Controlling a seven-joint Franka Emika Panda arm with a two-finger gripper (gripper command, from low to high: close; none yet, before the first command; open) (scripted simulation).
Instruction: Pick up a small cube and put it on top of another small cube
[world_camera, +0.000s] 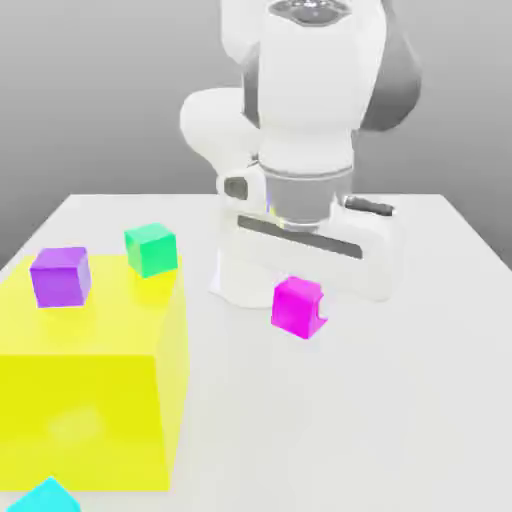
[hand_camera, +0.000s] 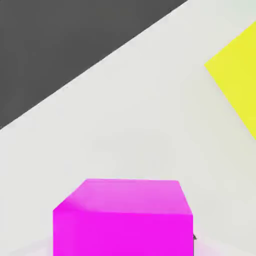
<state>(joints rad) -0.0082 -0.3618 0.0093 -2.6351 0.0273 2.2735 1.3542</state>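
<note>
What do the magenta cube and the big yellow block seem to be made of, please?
The magenta cube looks like smooth plastic or painted wood, judging by its even colour and crisp edges. The yellow block could be plastic too: flat faces, no grain, a faint pale patch on its front hinting at slight sheen. Both materials remain guesses.

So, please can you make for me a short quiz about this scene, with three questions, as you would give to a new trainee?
1. Multiple choice. Which cube does the pincer hold?
a) the green one
b) the magenta cube
c) the violet one

2. True or false. In the exterior view, the violet cube is farther left than the green cube.

3. Fill in the colour. The violet and green cubes rest on a big ____ block.

Key: 1 b; 2 true; 3 yellow.
</note>
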